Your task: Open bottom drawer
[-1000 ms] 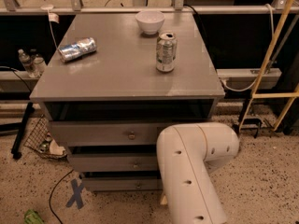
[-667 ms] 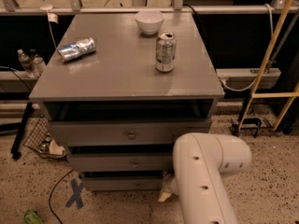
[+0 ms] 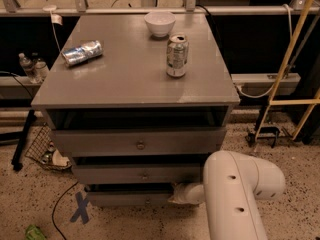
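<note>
**Low drawer, one small knob: a straight pull toward me**

The bottom drawer (image 3: 125,199) is the lowest of three in the grey cabinet (image 3: 135,84), close to the speckled floor, and its front looks shut. My gripper (image 3: 179,195) sits at the right end of that front, just beside it and down at its height, with my white arm (image 3: 235,199) bending in from the near right. I cannot tell whether my claw is wide or narrow, because the arm covers most of it.

I judge the front to be stiff and flat, with a top edge to hook. Another hold is its round metal knob (image 3: 146,202), left of where my claw is now. The knob is small and smooth, so a shallow pinch could slip; I would close fully around it and pull level, straight toward the near side. The drawer should run on slides. I cannot see what is inside, so I cannot guess its weight.

Counted:
- Drawers: three, each with one knob, so three knobs. The middle knob (image 3: 145,175) and top knob (image 3: 140,145) are not mine to take.
- Cans: two on the cabinet top, an upright can (image 3: 177,55) and one lying on its side (image 3: 82,52) at far left.
- Bowl: one white bowl (image 3: 160,23) at the far edge.
- Floor: one blue tape cross (image 3: 80,207) at near left.
</note>
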Controlling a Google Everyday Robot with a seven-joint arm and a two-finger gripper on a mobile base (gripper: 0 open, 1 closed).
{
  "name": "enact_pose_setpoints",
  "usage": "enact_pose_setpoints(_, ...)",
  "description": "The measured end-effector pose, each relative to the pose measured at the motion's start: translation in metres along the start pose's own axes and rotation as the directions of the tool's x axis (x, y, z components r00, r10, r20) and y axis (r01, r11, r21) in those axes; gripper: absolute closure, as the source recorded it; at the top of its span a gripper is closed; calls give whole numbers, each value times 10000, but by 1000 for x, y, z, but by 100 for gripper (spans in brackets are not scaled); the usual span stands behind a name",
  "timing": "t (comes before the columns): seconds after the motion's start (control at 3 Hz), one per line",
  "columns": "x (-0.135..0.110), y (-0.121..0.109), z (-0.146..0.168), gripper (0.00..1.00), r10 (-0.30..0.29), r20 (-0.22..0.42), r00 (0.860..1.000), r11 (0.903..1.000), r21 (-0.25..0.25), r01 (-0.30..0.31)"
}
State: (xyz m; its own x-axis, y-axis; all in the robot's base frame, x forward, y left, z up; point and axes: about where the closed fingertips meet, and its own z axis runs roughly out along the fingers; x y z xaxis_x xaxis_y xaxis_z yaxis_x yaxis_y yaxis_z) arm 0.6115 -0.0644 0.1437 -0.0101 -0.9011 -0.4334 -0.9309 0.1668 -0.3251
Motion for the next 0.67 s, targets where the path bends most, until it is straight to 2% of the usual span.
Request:
enact_pose_setpoints(0.33,-2,-1,-3,88,2,23,10000,10000,-15,-2)
enact_pose_setpoints(0.67,-3,-1,-5,100,2,23,10000,10000,-15,-2)
